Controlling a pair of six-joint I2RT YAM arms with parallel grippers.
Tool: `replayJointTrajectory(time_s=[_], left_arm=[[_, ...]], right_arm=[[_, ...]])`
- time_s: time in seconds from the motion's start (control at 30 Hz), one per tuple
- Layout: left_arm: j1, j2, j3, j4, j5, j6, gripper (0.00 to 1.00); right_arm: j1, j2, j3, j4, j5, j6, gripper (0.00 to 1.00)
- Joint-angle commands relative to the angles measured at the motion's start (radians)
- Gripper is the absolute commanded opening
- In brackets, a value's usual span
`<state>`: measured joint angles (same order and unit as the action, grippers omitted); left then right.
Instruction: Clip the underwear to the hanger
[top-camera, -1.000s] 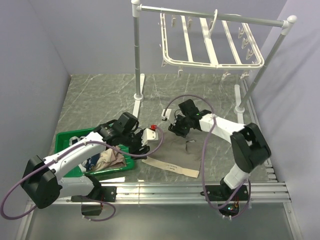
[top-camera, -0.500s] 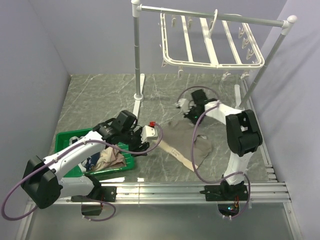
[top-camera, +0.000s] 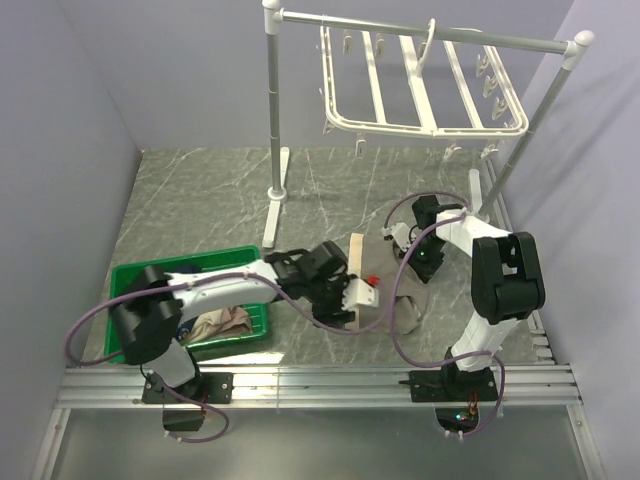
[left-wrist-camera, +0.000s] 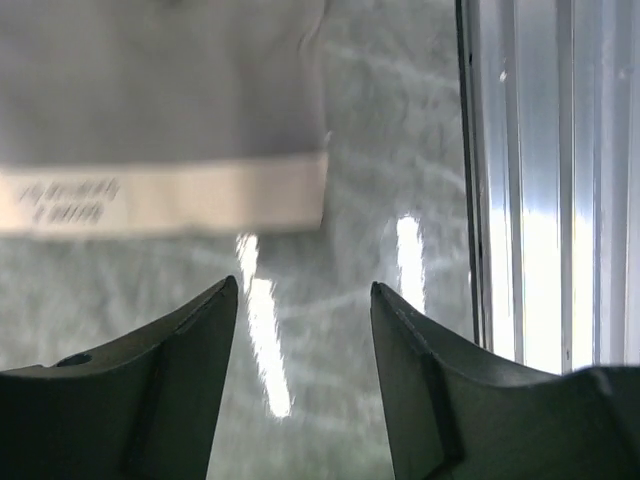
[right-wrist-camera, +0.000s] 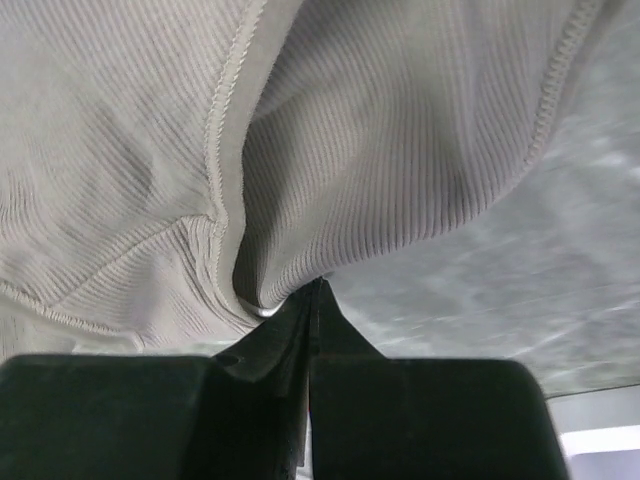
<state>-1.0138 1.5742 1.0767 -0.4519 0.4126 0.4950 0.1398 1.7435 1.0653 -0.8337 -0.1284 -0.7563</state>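
The taupe underwear (top-camera: 382, 272) lies bunched on the marble table, its beige waistband (top-camera: 356, 256) running along its left side. My right gripper (top-camera: 420, 262) is shut on a fold of it; in the right wrist view the ribbed fabric (right-wrist-camera: 330, 130) rises from the closed tips (right-wrist-camera: 312, 288). My left gripper (top-camera: 338, 312) hovers open just left of the garment. In the left wrist view, the waistband end (left-wrist-camera: 200, 198) lies ahead of the left gripper (left-wrist-camera: 303, 295), with bare table between the fingers (left-wrist-camera: 190, 370). The white hanger (top-camera: 420, 90) hangs at the back.
The hanger hangs from a white pole rack (top-camera: 273, 110) whose feet stand on the table. A green bin (top-camera: 135, 275) at the near left holds other garments (top-camera: 222, 322). Metal rails (top-camera: 330, 385) run along the near table edge, and purple walls close in both sides.
My right gripper shut on the underwear and pulled it right. My left arm swung from the green bin rightward to the garment's left side.
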Motion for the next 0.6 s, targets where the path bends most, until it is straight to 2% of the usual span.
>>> replayJointTrajectory(time_s=[0.0, 0.2, 0.3, 0.4, 0.5, 0.57], left_arm=[[-0.061, 0.082, 0.064, 0.100, -0.058, -0.047, 0.62], [-0.153, 0.214, 0.112, 0.188, -0.116, -0.079, 0.59], [-0.166, 0.273, 0.135, 0.174, -0.150, -0.067, 0.53], [-0.167, 0.305, 0.120, 0.127, -0.201, 0.008, 0.36], [-0.164, 0.284, 0.045, 0.133, -0.288, 0.106, 0.23], [-0.146, 0.248, 0.008, 0.133, -0.313, 0.190, 0.09]], right_arm=[[0.001, 0.008, -0.010, -0.085, -0.022, 0.032, 0.00], [-0.005, 0.005, -0.024, -0.090, -0.031, 0.045, 0.00], [-0.012, -0.001, -0.011, -0.114, -0.049, 0.049, 0.00], [-0.019, -0.012, -0.011, -0.131, -0.057, 0.043, 0.00], [-0.020, -0.027, -0.022, -0.151, -0.062, 0.023, 0.00], [-0.022, -0.039, -0.039, -0.159, -0.066, 0.003, 0.00]])
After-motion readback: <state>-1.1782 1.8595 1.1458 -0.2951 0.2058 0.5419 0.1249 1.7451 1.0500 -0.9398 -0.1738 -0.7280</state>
